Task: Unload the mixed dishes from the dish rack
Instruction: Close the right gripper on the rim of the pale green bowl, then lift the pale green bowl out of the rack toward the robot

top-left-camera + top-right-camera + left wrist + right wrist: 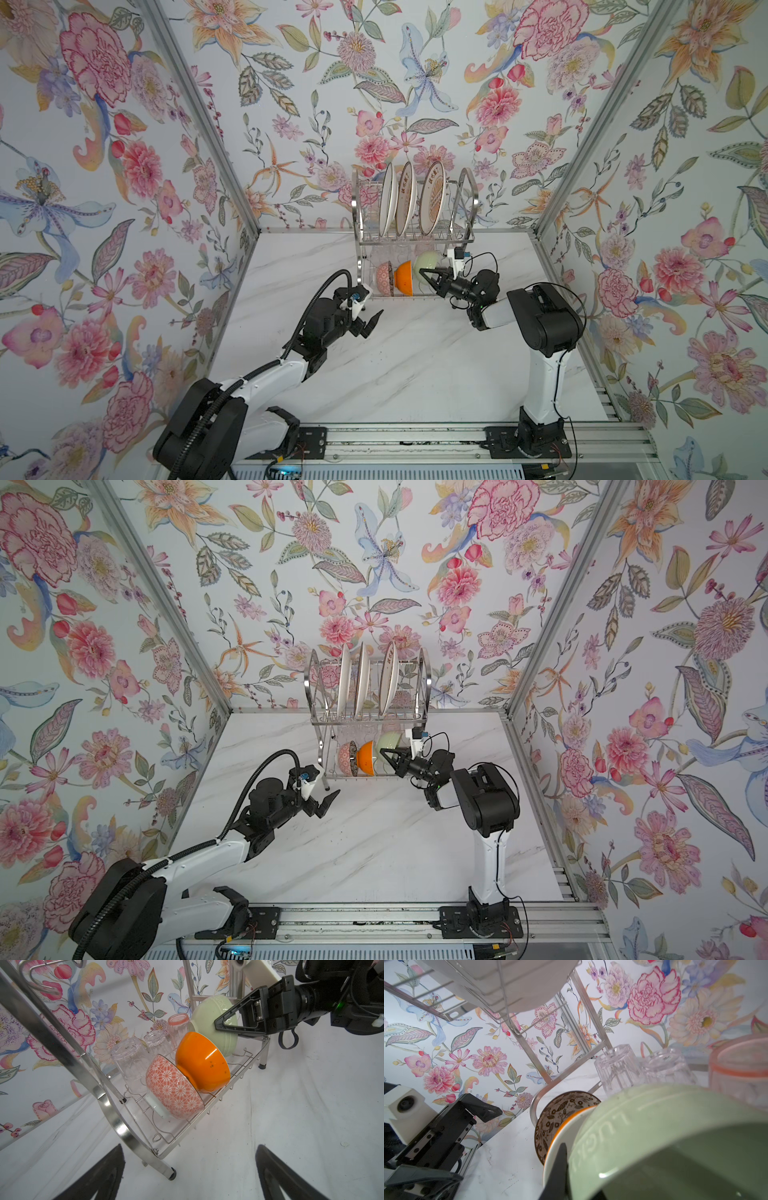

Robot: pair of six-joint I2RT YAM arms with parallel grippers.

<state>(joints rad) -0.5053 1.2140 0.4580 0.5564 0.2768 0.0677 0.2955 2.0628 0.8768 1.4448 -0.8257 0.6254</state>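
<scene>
Two-tier shiny steel wire dish rack (415,240) at centre frame, my right gripper (423,274) clamped on the round pale green bowl (426,261) in its lower tier, my left gripper (371,325) spread wide, empty, just lower left.

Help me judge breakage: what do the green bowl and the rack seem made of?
The green bowl looks like glazed ceramic: smooth pale sheen, raised lettering. The rack looks like polished steel: mirror-bright bars and wire, possibly plated.
</scene>
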